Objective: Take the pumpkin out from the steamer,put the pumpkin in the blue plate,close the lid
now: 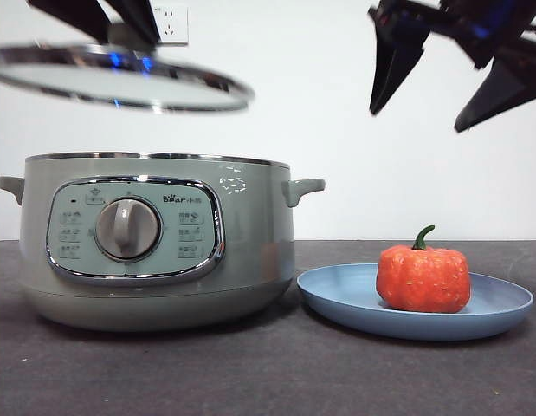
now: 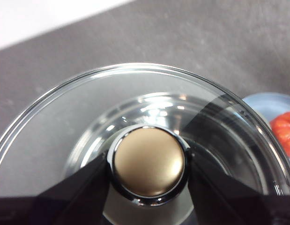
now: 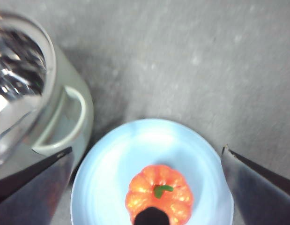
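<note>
A small orange-red pumpkin with a curled green stem sits upright in the blue plate, which rests on the dark grey table just to the right of the steamer, the plate's rim very near the pot's base. Whether the two actually touch cannot be told from the low front view. The steamer, pale sage-green with a chrome-framed control panel and a grey dial, stands open at the left of the scene, one of its small side handles pointing toward the plate. Above it the left gripper carries the lid in the air, clear of the pot's rim and tilted slightly; the two black jaws press against opposite sides of the round knob, which looks brassy in the wrist view, with the glass disc and its chrome rim spread out beneath. The pumpkin and an edge of the plate show past the lid's rim on that same view. The right gripper hangs high at the upper right, over the plate, its jaws spread wide and empty, well above the pumpkin. Seen from that arm's wrist, the pumpkin lies near the middle of the plate, with the steamer's handle and shiny interior beside it. A white wall with a socket closes the background.
</note>
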`<state>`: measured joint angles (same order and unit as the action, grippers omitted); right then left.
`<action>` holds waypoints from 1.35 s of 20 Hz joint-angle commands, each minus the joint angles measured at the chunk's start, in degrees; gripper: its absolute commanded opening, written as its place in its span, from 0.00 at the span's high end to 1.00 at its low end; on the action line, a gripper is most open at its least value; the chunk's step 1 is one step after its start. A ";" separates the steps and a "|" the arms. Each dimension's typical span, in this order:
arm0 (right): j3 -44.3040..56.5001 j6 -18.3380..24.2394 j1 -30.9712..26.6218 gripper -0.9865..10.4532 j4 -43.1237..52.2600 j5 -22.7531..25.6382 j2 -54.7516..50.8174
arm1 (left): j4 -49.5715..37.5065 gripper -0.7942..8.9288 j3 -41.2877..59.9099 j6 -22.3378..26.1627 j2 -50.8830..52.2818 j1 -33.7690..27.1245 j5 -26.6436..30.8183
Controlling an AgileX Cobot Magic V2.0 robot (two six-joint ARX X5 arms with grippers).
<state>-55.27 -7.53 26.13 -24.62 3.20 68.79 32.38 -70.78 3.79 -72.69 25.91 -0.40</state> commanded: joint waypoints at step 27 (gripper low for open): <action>0.46 -0.33 -1.38 0.42 -5.35 0.09 -3.32 | -0.68 0.43 -0.83 -2.25 -9.46 2.14 -4.13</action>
<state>-55.27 -7.53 24.73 -30.06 3.36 65.78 31.88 -71.46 1.87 -82.37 27.90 -4.23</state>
